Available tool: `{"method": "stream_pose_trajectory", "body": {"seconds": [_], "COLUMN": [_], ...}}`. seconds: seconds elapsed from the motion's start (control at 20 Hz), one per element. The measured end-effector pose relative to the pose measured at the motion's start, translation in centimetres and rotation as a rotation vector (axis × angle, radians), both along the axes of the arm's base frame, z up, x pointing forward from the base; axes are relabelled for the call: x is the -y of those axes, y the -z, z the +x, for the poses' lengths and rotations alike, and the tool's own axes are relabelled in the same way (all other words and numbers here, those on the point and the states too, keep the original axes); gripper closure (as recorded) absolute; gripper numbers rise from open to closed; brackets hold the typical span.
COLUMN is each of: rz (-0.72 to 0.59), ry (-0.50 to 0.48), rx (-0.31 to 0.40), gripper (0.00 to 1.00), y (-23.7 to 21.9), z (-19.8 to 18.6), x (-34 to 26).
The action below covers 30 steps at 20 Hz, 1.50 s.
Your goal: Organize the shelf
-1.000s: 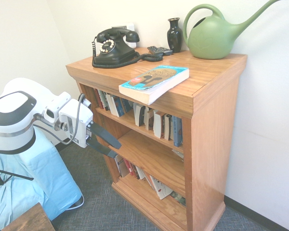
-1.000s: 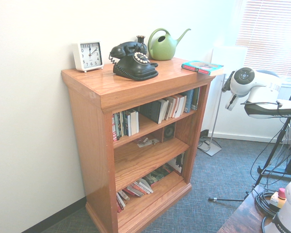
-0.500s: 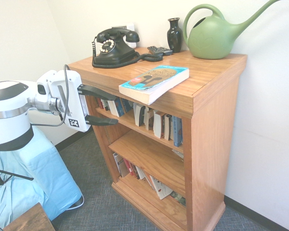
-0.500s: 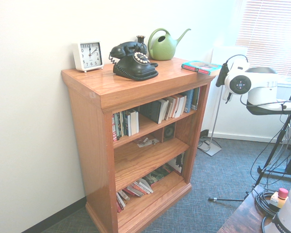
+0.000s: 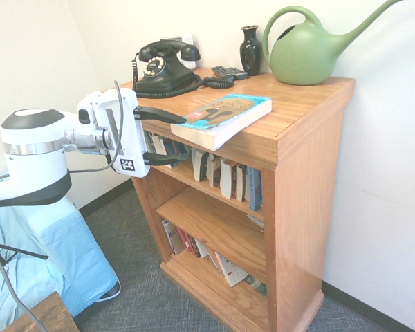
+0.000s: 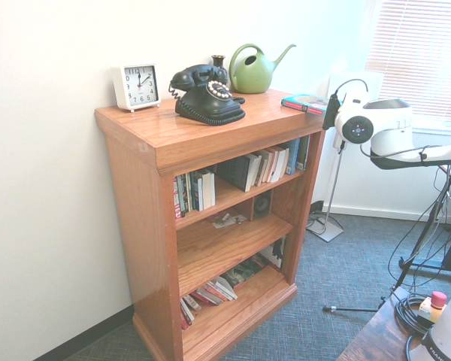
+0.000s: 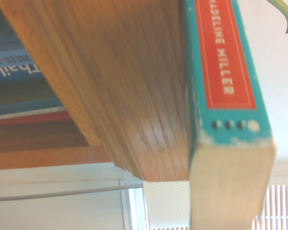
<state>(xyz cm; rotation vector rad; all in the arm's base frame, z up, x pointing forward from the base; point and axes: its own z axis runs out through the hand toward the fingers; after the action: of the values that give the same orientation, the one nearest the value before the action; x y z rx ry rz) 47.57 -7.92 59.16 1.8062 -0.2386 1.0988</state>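
at centre, the paperback [image 5: 221, 119] still needs shelving, i judge; my claw [image 5: 182, 138] gapes wide, gripping nothing.

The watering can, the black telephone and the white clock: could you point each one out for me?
Watering can [image 5: 306, 57]: first exterior view, on its green body.
Black telephone [image 5: 164, 81]: first exterior view, on its base.
White clock [image 6: 142, 87]: second exterior view, on its face.

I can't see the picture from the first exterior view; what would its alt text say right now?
An open gripper on a white robot arm reaches from the left toward a paperback book lying on a wooden bookcase. Behind the book stand a black telephone, a dark vase and a green watering can.
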Motion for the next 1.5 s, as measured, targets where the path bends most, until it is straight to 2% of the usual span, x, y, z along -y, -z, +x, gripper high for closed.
{"method": "stream_pose_trajectory", "body": {"seconds": [0.4, 0.65, 0.7, 1.5], "rz": [0.000, 0.000, 0.000, 0.010], "ry": [-0.001, -0.005, -0.004, -0.005], "rx": [0.001, -0.004, -0.004, 0.011], "gripper": [0.00, 0.00, 1.00, 1.00], "y": [0.0, 0.3, 0.4, -0.2], "z": [4.1, 5.2, 5.4, 6.1], "x": [0.2, 0.0, 0.0, -0.3]}}
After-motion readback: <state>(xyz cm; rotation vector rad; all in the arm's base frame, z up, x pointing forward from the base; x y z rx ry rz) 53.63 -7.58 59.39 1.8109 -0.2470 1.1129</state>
